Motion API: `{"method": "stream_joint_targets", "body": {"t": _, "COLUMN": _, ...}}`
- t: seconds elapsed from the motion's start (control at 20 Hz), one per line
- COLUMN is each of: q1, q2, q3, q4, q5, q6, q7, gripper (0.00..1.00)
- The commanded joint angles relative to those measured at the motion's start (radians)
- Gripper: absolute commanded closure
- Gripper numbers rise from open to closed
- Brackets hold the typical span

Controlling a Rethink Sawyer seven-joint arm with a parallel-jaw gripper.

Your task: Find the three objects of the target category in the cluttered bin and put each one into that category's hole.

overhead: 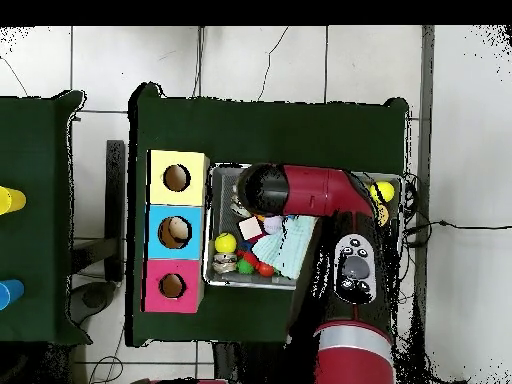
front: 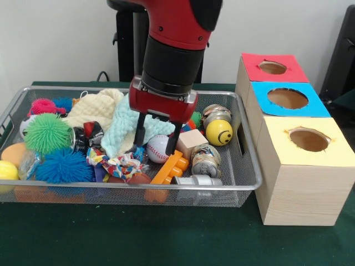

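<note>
Right now the red and black arm's gripper point(front: 156, 137) hangs above the silver wire-mesh bin point(front: 247, 166), its two dark jaws spread apart and empty, the tips still above the clutter. Just beneath them sits a white baseball with red stitching point(front: 157, 147), beside a pale mint knitted cloth point(front: 126, 128) and an orange plastic building block point(front: 172, 166). Which category is wanted cannot be told from the scene, but the jaws are over the baseball, so I judge the step in hand to be the reach for a first pick, possibly a ball. A yellow smiley-face ball point(front: 219, 132) lies near the bin's right end, and the three boxes stand just outside on the green tabletop point(front: 166, 238): red-topped box point(front: 272, 67), blue-topped box point(front: 287, 98) and yellow-topped wooden box point(front: 308, 139), each with a round hole. From overhead the arm hides most of the bin. Next, the jaws need to settle a little lower, close squarely round the ball without snagging the cloth, then lift clear of the rim
</note>
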Motion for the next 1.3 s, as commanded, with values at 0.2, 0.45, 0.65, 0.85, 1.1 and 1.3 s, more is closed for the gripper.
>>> {"method": "stream_joint_targets", "body": {"t": 0.2, "q1": -0.004, "q2": 0.018, "q3": -0.018, "q4": 0.079, "q5": -0.021, "q6": 0.048, "q7": 0.092, "gripper": 0.0}}
{"method": "stream_joint_targets", "body": {"t": 0.45, "q1": -0.011, "q2": 0.047, "q3": -0.025, "q4": 0.058, "q5": -0.024, "q6": 0.036, "q7": 0.09, "gripper": 0.0}}
{"method": "stream_joint_targets", "body": {"t": 0.65, "q1": -0.03, "q2": 0.077, "q3": -0.018, "q4": 0.033, "q5": -0.017, "q6": 0.034, "q7": 0.08, "gripper": 0.0}}
{"method": "stream_joint_targets", "body": {"t": 0.85, "q1": -0.036, "q2": 0.104, "q3": -0.019, "q4": -0.001, "q5": -0.015, "q6": 0.043, "q7": 0.076, "gripper": 0.0}}
{"method": "stream_joint_targets", "body": {"t": 1.1, "q1": -0.059, "q2": 0.141, "q3": -0.003, "q4": -0.047, "q5": -0.015, "q6": 0.055, "q7": 0.047, "gripper": 0.0}}
{"method": "stream_joint_targets", "body": {"t": 1.3, "q1": -0.081, "q2": 0.164, "q3": 0.012, "q4": -0.078, "q5": -0.014, "q6": 0.066, "q7": 0.018, "gripper": 0.0}}
